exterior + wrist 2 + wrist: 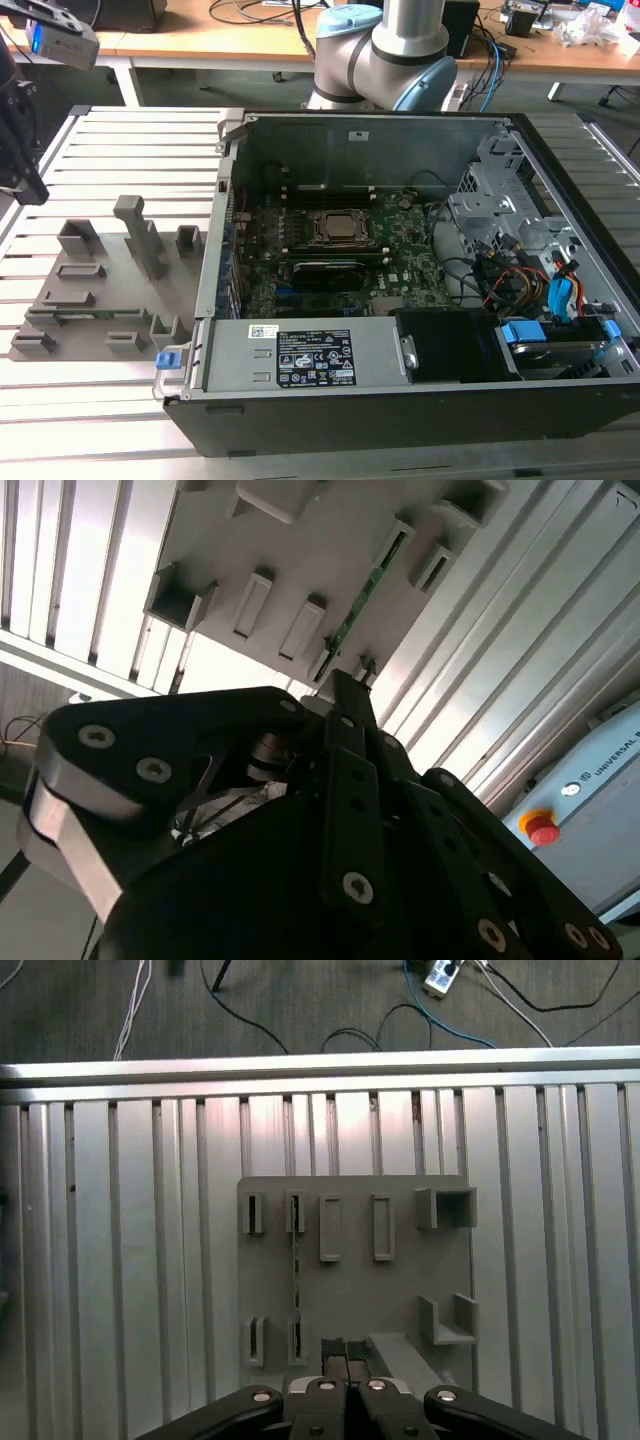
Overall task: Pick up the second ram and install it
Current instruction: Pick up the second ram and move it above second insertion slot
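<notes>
**Sam:** What can you see, biggest thing first?

**Me:** The table [90, 430]. The open case [350, 425] lies on it. In the exterior view the grey holder [125, 300] sits at nine o'clock from the case. My gripper [22, 165] hangs high up, at eleven o'clock from the holder. The ram [296, 1280] stands on its thin edge in the holder's slots.

**Sam:** Have you got it?

**Me:** No. In the first wrist view my fingers [333, 1348] are pressed together, with nothing between them.

**Sam:** What could go wrong?

**Me:** If I go down like this, I think the closed fingers would knock the top of the ram and not slide around it. I also look a bit off to one side of it, near the tall post [395, 1352], so I could bump that. The ram is thin, so a sideways push could bend it or tip it out of its slots.
</notes>
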Controlling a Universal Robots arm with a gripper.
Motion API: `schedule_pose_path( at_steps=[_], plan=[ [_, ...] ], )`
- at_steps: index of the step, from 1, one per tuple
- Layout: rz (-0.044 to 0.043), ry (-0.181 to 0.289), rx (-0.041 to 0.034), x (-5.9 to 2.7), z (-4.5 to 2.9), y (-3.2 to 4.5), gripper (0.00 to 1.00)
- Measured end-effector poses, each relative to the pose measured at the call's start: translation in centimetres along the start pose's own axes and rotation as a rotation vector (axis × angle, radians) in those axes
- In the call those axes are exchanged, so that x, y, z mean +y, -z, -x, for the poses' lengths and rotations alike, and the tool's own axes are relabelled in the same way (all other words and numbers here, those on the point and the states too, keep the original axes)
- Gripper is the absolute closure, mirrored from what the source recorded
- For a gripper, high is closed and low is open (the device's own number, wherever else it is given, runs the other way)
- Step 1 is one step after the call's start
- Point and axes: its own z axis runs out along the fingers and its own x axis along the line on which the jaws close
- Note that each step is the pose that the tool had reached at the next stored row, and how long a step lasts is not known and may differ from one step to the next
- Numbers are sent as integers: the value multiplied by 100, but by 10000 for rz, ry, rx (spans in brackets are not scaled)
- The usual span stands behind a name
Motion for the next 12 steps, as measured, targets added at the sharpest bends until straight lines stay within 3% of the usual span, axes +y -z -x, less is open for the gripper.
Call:
schedule_pose_path(
  at_steps=[2, 5, 12],
  plan=[
    [-4, -189, -10, 0, 0, 0, 89],
    [-5, -295, -14, 0, 0, 0, 70],
    [-7, -389, -19, -1, -1, -30, 70]
  ],
)
